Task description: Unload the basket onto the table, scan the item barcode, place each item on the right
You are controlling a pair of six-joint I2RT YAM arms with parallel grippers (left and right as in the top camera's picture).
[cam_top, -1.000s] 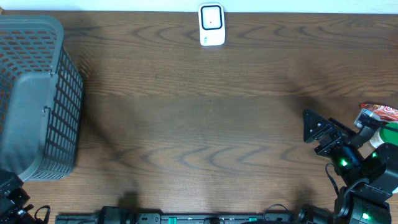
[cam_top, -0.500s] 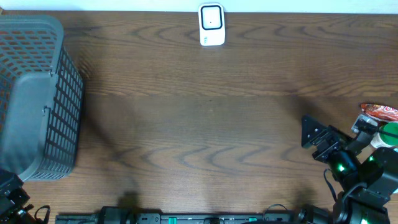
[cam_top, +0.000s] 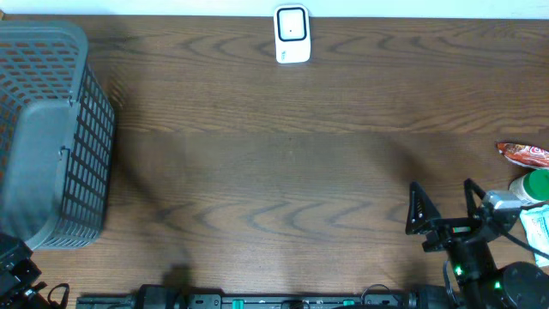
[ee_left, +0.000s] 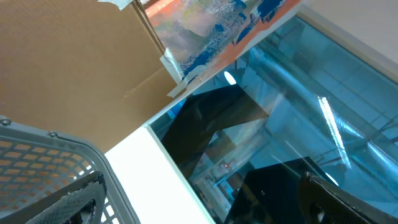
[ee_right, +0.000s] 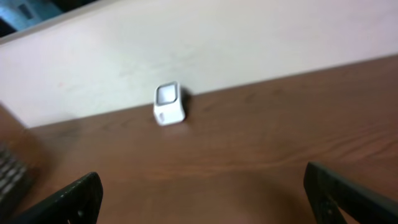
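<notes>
The white barcode scanner stands at the far middle edge of the table, and it shows small in the right wrist view as the scanner. A red-brown packet, a green-capped item and a pale blue packet lie at the right edge. My right gripper hovers open just left of them with nothing in it, its fingers pointing toward the scanner. In its own view my right gripper frames bare wood. My left gripper is open and empty, beside the basket's rim.
A large grey mesh basket fills the left side of the table, and its rim shows in the left wrist view. A cardboard box and a window pane lie beyond it. A pale wall backs the table.
My right gripper has drawn back toward the front edge and turned to face the far side. The items at the right edge show more fully. The left arm has not moved.
</notes>
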